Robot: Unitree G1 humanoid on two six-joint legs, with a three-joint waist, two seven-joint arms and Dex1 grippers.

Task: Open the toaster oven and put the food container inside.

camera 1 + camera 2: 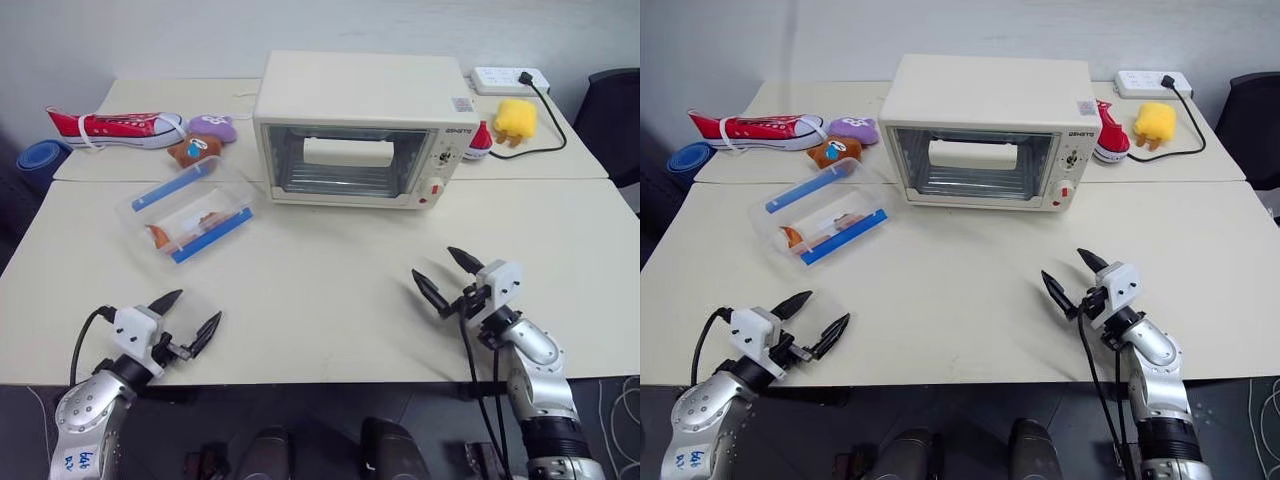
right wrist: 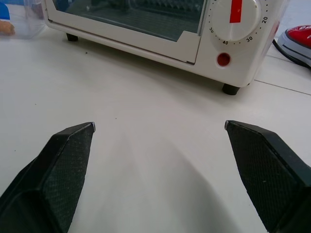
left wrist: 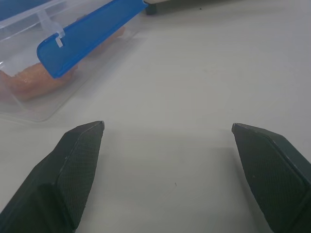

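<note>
Right gripper [image 1: 450, 277] hangs wide and empty over the table's [image 1: 330, 300] near edge toward its right corner; left gripper [image 1: 187, 317] likewise wide, empty, near the left corner. Toaster oven [image 1: 360, 130] sits mid-table toward the far edge, door shut, bar handle [image 1: 348, 152] running across its front. It lies ahead and slightly left of the right gripper, the nearer arm for the door. Food container [image 1: 188, 216] rests left of the oven, long axis diagonal, ahead of the left gripper.
</note>
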